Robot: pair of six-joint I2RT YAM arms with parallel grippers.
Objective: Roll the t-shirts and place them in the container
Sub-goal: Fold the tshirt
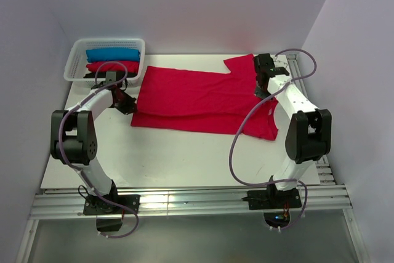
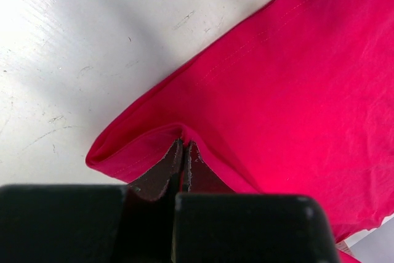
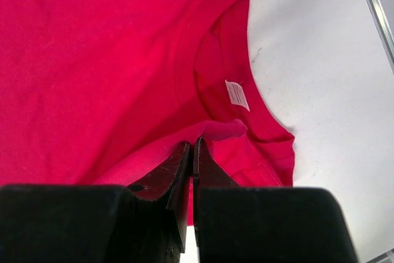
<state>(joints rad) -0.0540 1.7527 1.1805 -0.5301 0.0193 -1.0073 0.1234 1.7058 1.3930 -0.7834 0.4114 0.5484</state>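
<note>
The crimson t-shirt is pinched at hem by left fingers, at collar by right fingers; lengthwise fold-over judged next.

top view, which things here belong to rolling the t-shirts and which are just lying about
Belong to the job:
- crimson t-shirt, laid out
- left claw and right claw, both shut on its cloth
- blue bundle and red bundle

Just lying about:
- white basket holding the bundles
- metal rails
</note>
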